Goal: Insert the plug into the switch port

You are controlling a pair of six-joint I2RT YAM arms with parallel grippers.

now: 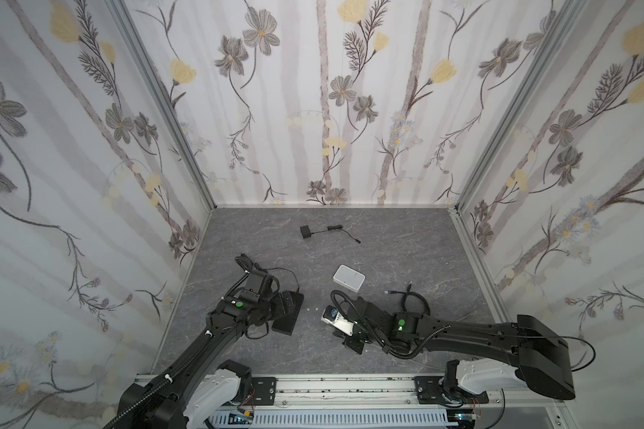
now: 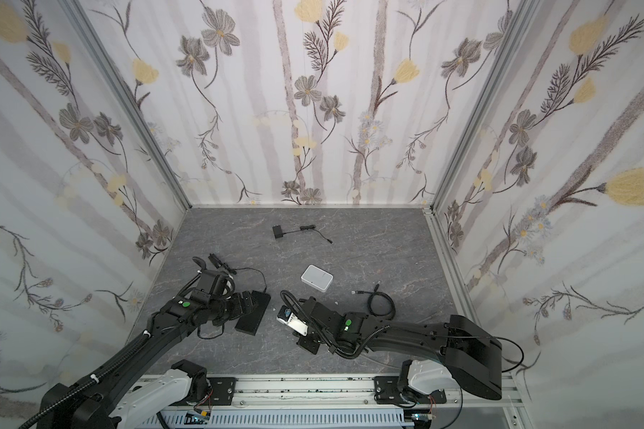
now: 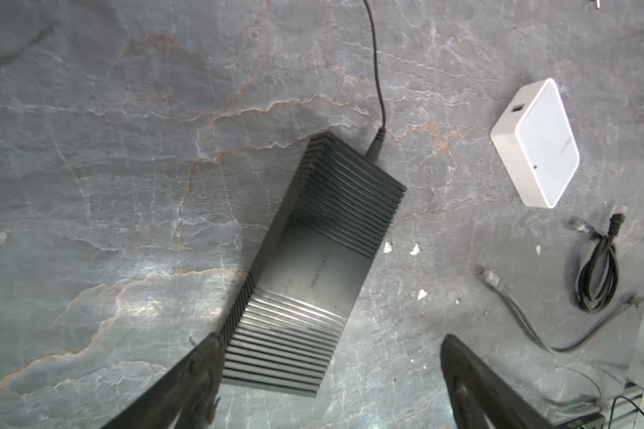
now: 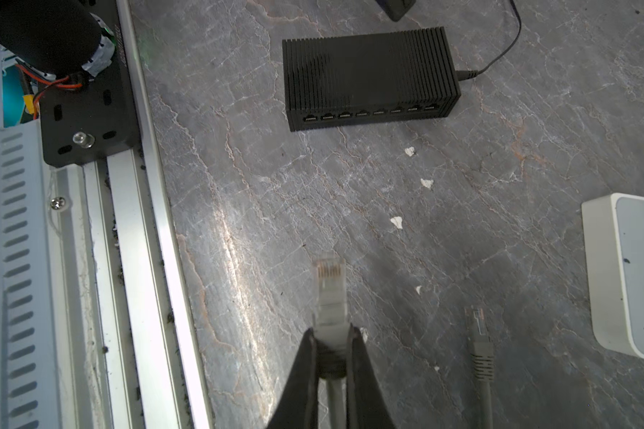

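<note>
Step in hand: pre-insertion approach, with the plug carried but not yet at any port. Right tool (image 4: 331,347) is clamped on the rear boot of the grey plug (image 4: 329,286). The clear tip with gold contacts sticks out ahead of the fingers, and the cable trails back between them. It looks lifted off the worktop (image 4: 499,208).

Black ribbed switch (image 4: 369,63) lies flat ahead of the plug, well apart from it. Its row of 8 ports (image 4: 369,112) sits on the side face turned toward the plug, and all 8 look empty. Power lead (image 4: 499,55) is plugged in at 1 short end.

Left tool (image 3: 329,343) stands wide, with fingers either side of 1 end of the switch. 1 finger looks at or near the switch's edge and the other is clear of it, so there is no grip.

White box (image 3: 536,145) sits off to the side, well apart from both tools, with 1 small socket on its thin face. The plug doesn't point at it. 2nd plug (image 4: 478,327) lies loose on the worktop beside the held 1.

Next, my read: the left tool needs to close on the switch body to brace it. Then the right tool has to bring the plug down to port height, square it to 1 port and push straight in. Latch tab orientation can't be told here. Risk is the switch sliding back if it is unbraced.
</note>
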